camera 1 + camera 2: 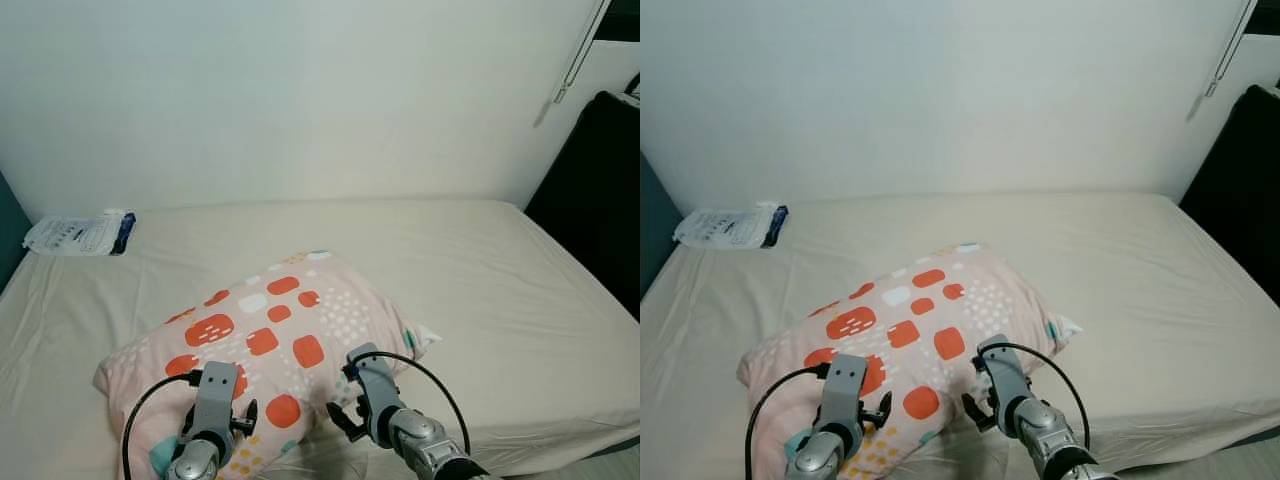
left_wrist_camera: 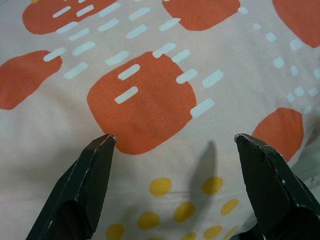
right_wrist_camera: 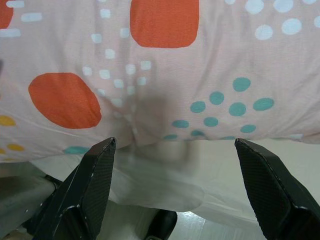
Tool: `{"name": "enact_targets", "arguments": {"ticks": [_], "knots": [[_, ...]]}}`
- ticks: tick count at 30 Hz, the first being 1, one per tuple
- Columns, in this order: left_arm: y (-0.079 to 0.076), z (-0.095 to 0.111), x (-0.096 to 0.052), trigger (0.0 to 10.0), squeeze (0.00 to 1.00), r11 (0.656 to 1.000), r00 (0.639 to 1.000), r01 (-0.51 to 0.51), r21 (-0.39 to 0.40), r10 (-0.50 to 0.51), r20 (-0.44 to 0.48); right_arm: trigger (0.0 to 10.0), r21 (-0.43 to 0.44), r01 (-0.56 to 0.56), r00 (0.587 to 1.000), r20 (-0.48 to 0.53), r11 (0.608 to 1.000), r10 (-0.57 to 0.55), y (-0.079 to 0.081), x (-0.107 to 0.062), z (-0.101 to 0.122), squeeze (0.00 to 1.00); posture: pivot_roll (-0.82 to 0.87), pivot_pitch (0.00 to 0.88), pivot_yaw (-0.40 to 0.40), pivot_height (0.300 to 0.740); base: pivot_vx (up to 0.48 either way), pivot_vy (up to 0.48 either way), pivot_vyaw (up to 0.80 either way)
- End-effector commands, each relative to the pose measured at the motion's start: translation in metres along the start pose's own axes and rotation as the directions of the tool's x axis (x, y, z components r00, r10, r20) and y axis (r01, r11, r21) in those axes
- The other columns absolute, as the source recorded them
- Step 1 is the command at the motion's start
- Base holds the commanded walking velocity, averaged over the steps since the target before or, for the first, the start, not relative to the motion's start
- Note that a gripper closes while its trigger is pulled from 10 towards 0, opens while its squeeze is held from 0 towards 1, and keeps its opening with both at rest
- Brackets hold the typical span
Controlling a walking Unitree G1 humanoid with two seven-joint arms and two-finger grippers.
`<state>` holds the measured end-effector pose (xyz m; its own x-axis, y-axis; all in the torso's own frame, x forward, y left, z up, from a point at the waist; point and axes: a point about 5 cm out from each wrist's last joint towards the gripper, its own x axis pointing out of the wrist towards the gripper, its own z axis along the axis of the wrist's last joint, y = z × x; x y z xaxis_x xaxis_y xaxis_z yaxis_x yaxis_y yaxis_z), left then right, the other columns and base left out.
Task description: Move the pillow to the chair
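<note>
Both tools gape — left tool (image 2: 175,142), right tool (image 3: 175,142) — at pillow (image 1: 270,340).

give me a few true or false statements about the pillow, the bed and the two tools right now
1. The pillow lies on the bed. True.
2. The left tool is shut on the pillow. False: its fingers are spread apart, just above the fabric.
3. The right tool is open, at the pillow's near edge. True.
4. A white packet lies at the bed's far left corner. True.
5. The packet rests on top of the pillow. False: it lies apart from it, near the wall.
6. The pillow is plain white. False: it is pink with orange patches, white marks and teal and yellow dots.
</note>
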<state>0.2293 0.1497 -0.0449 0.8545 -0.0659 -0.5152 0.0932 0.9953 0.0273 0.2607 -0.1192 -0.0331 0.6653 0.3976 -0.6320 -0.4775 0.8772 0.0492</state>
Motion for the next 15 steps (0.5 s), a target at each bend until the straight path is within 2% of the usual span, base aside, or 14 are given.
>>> {"name": "enact_targets", "arguments": {"ticks": [1,15], "knots": [[0.0018,-0.0031,-0.0011,10.0,0.0,1.0,1.0,-0.002,0.002,0.002,-0.016,10.0,0.007,0.001,1.0,-0.011,1.0,-0.001,0.001,-0.0005,-0.0036,0.0,0.09,0.0,-0.056,0.74,0.0,0.0,0.0],[-0.0002,-0.0067,-0.0033,10.0,0.0,1.0,1.0,-0.01,-0.008,0.01,-0.019,10.0,-0.005,-0.007,1.0,-0.013,1.0,0.007,0.0002,-0.0003,-0.0018,0.0,0.1,0.0,-0.068,0.74,0.0,0.0,0.0]]}}
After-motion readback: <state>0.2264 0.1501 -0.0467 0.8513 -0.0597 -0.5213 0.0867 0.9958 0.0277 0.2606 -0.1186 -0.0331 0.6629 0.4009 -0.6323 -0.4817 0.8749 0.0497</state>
